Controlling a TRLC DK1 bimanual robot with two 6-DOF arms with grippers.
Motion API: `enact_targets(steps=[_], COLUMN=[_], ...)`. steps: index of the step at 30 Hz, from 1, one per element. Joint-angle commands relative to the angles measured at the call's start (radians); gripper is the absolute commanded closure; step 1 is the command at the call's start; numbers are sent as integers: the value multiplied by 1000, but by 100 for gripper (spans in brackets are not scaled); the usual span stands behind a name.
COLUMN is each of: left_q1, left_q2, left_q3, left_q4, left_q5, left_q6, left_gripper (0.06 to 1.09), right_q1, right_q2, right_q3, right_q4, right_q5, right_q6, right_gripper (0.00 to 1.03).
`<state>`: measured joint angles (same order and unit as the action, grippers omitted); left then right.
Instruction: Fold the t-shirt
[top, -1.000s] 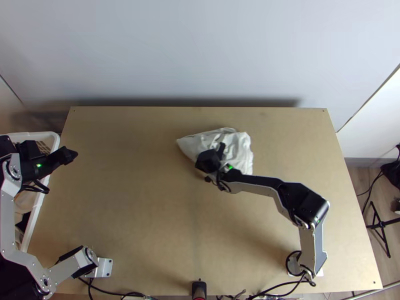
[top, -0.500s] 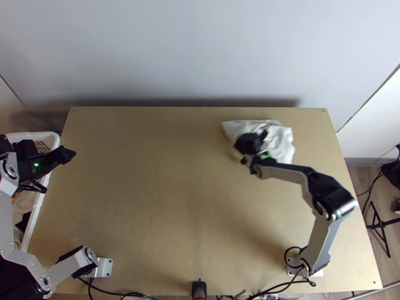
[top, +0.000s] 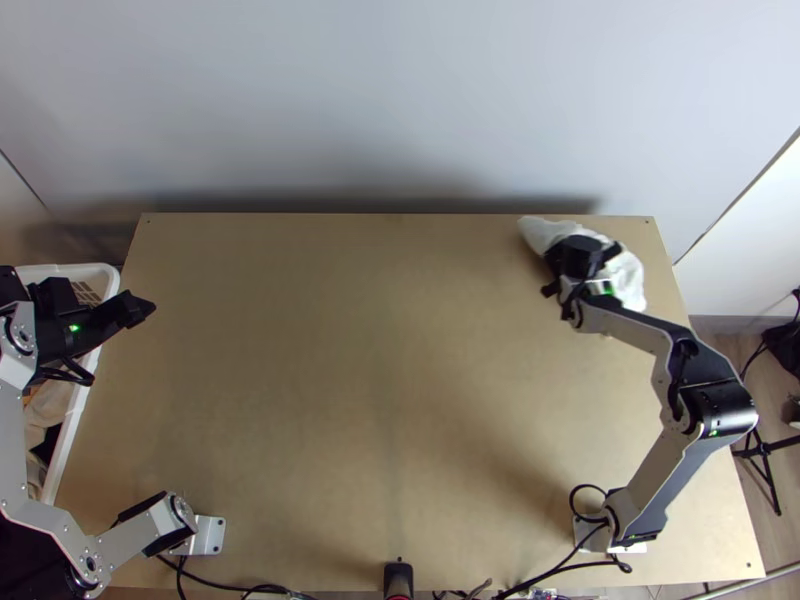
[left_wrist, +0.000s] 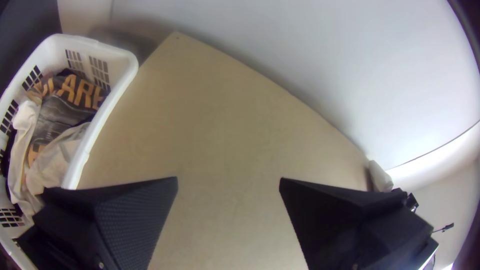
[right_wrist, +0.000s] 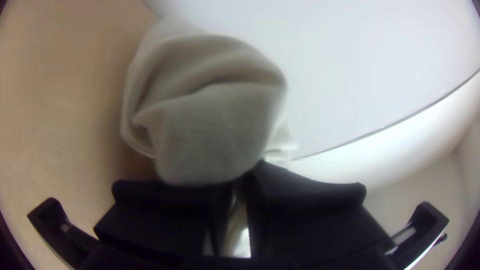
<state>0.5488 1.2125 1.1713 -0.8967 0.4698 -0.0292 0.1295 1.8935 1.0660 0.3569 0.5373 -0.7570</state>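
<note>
Right wrist view: my right claw (right_wrist: 244, 184) clamps bunched shirt (right_wrist: 210, 125); left claw (left_wrist: 228, 181) parted. Hazard: release near counter's (top: 350, 350) edge may drop shirt.

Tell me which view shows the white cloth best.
The right wrist view: it is closest to the white cloth and shows its bunched folds. The top view shows it partly hidden under the right gripper; the left wrist view, small and far off.
</note>
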Motion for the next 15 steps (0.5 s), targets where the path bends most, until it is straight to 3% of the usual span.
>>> enact_targets(steps=[1,15], left_q1=[-3,-4], left_q2=[-7,-24], left_q3=[2,-33], left_q4=[-25,-44], left_q5=[-2,0], left_q6=[-1,-8], left_gripper=[10,10], right_q1=[-134,-295], right_q2=[53,199], right_q3=[22,258], right_q4=[1,-22], right_q5=[-10,-8], right_q6=[56,64], right_gripper=[96,96])
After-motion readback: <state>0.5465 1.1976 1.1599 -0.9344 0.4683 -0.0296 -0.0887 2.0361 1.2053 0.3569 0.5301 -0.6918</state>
